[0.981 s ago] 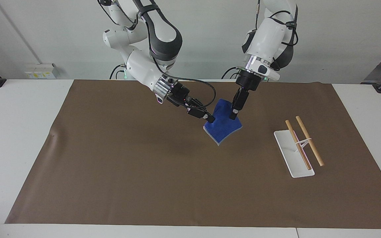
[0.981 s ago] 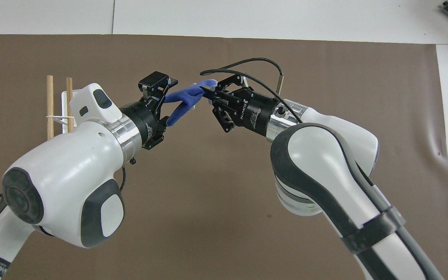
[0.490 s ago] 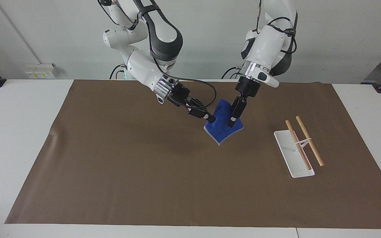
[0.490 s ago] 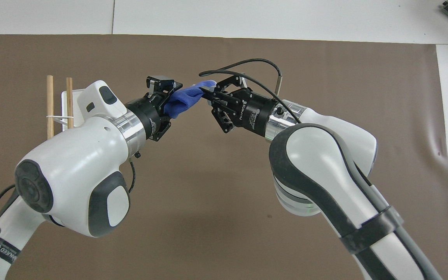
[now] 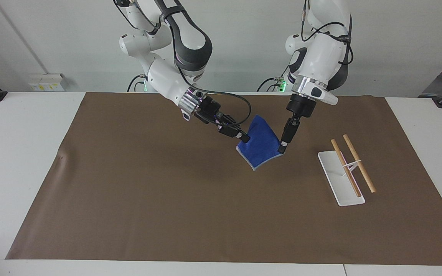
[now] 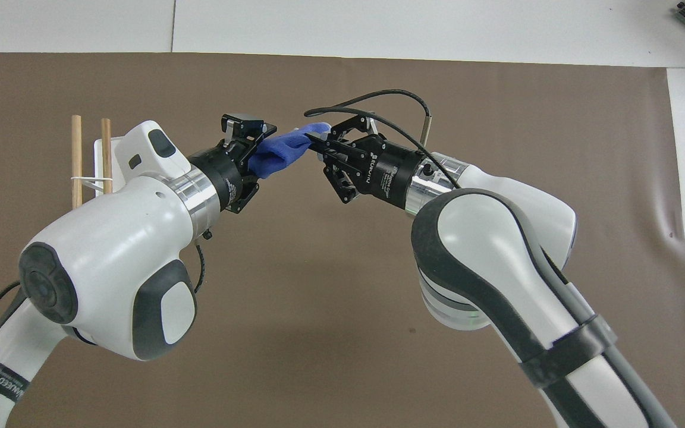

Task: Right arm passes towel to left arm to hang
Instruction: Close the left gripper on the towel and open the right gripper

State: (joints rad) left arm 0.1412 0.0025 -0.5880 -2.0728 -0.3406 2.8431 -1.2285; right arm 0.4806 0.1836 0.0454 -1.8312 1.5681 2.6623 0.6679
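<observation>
Mid-handover above the mat, the right gripper (image 5: pixel 244 138) is pinching the towel (image 5: pixel 261 147) while the left gripper (image 5: pixel 282 147) is closing on its other edge; the right must release next.

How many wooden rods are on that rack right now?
2. Both wooden rods lie side by side atop the white rack, toward the left arm's end of the table; neither carries the towel.

Evenly bright, diffuse light from above, faint soft shadows on the brown mat (image 5: pixel 148 199) (darkest under the raised towel (image 5: pixel 261 147)), no glare, sharp throughout, straight edges.
</observation>
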